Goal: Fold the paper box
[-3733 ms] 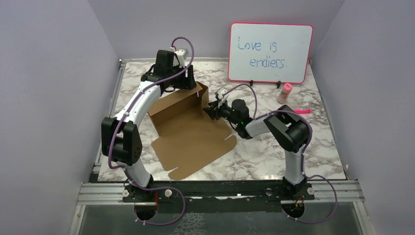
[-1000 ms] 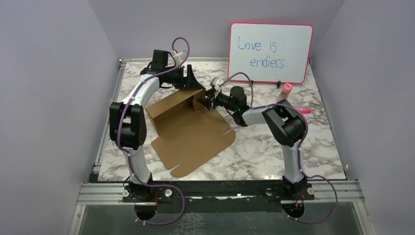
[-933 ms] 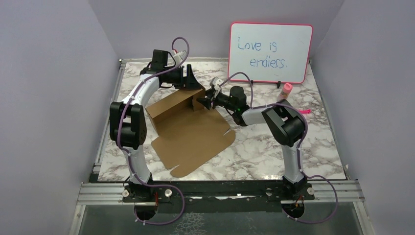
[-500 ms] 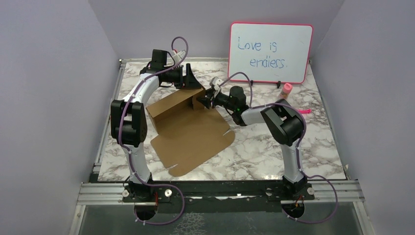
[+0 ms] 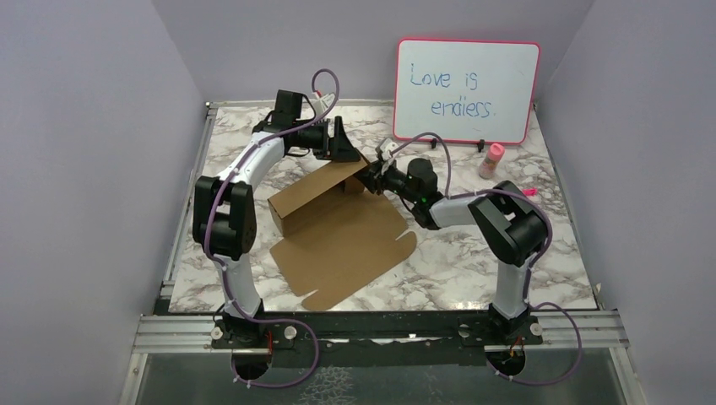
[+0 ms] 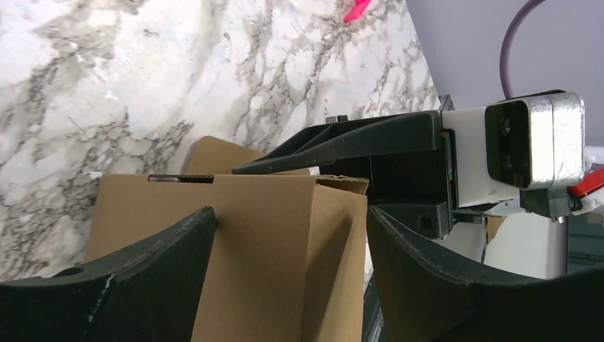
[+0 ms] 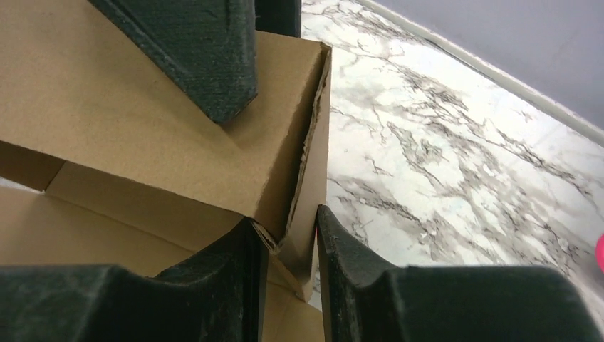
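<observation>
The paper box is a brown cardboard sheet lying on the marble table, with its back wall folded up. My left gripper is open above the wall's right corner. In the left wrist view its fingers straddle that corner, and the left finger rests against the wall. My right gripper is at the same corner. In the right wrist view it is part open around the short side flap.
A pink-framed whiteboard stands at the back right. A small pink-capped bottle and a pink marker lie near it. Purple walls close in the table on the left, back and right.
Both grippers and the box have shifted a little to the right and toward the front. The right gripper stays around the flap.
</observation>
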`<state>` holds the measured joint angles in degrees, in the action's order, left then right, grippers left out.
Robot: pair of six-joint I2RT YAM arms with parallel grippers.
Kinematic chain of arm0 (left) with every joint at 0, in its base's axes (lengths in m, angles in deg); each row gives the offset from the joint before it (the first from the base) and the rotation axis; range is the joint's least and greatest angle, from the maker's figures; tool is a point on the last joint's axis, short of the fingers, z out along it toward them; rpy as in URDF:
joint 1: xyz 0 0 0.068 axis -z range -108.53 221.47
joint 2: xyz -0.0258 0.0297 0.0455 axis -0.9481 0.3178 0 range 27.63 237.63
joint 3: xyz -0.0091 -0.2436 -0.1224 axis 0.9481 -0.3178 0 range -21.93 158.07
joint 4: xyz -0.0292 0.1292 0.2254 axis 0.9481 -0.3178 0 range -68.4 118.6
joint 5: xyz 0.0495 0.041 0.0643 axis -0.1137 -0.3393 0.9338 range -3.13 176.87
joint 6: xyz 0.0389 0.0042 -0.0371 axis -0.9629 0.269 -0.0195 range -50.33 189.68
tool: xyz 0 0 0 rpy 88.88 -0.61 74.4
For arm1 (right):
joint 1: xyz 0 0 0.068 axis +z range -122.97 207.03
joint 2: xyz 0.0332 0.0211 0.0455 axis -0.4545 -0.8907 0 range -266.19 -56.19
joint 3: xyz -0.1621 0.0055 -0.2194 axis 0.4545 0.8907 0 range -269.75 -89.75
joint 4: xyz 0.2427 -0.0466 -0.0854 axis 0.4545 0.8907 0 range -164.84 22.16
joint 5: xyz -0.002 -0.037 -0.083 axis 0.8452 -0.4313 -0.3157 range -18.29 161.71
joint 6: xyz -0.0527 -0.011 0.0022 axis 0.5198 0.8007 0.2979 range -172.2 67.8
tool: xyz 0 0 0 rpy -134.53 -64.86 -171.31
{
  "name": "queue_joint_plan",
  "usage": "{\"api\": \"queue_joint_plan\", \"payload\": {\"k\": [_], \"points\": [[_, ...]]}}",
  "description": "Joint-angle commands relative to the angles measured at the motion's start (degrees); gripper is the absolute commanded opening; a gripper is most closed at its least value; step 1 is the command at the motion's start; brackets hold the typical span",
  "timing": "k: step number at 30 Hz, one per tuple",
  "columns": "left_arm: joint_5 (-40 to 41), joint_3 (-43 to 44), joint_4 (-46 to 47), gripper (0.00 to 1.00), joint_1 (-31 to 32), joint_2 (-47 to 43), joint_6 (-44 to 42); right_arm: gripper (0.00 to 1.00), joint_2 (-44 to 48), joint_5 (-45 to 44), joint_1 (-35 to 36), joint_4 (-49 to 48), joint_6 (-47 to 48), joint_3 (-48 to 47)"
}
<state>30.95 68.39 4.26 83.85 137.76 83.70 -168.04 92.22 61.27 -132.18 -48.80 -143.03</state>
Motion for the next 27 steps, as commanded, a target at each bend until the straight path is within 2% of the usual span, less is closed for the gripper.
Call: {"api": "queue_joint_plan", "payload": {"k": [1, 9, 16, 21, 27], "points": [[-4.9, -1.9, -2.6, 0.78, 2.6, -4.2, 2.1, 0.30, 7.5, -7.6, 0.3, -3.2, -3.1, 2.9], [1.0, -4.5, -2.6, 0.83, 2.3, -6.0, 1.0, 0.25, 13.3, -12.8, 0.3, 8.9, -5.6, 4.8], [5.8, -4.7, -2.8, 0.87, 1.4, -6.6, -0.5, 0.24, 11.9, -13.0, 1.0, 10.6, -5.7, 6.9], [6.0, -4.1, -3.0, 0.88, 1.0, -5.0, -0.9, 0.26, 9.1, -12.6, 1.6, 8.5, -5.4, 7.4], [4.2, -4.9, -3.0, 0.87, 1.1, -2.6, -0.6, 0.37, 6.7, -11.3, 1.6, -0.4, -1.1, 9.7]]}}
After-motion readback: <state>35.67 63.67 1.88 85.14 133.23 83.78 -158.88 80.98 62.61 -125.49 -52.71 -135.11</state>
